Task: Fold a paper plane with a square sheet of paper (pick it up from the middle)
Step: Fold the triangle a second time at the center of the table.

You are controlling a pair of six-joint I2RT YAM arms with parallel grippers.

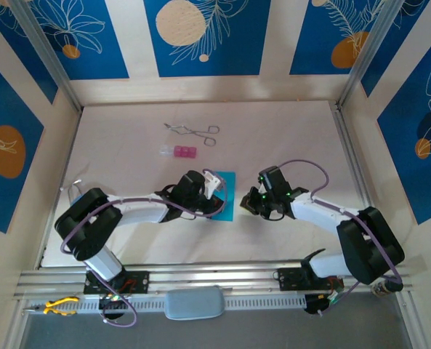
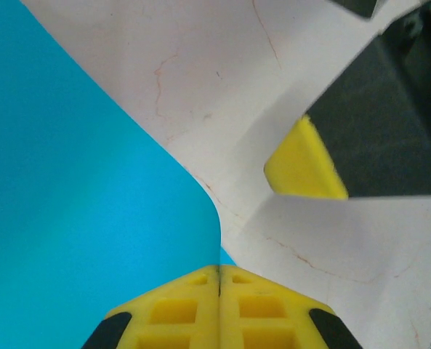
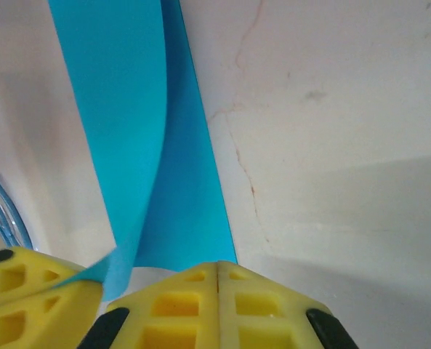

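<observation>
Cream walls on 3 sides carry blue panels with white leaf line-drawings and orange or cream discs, and silver metal posts run up the 2 back corners. The surface is white and matte with faint reddish hairline cracks, under even light with soft shadows. A slotted metal rail runs along the near edge, with a grey strip below it.

A robot lab cell is shown. A white tabletop is walled by blue patterned panels and framed with aluminium rails.
</observation>
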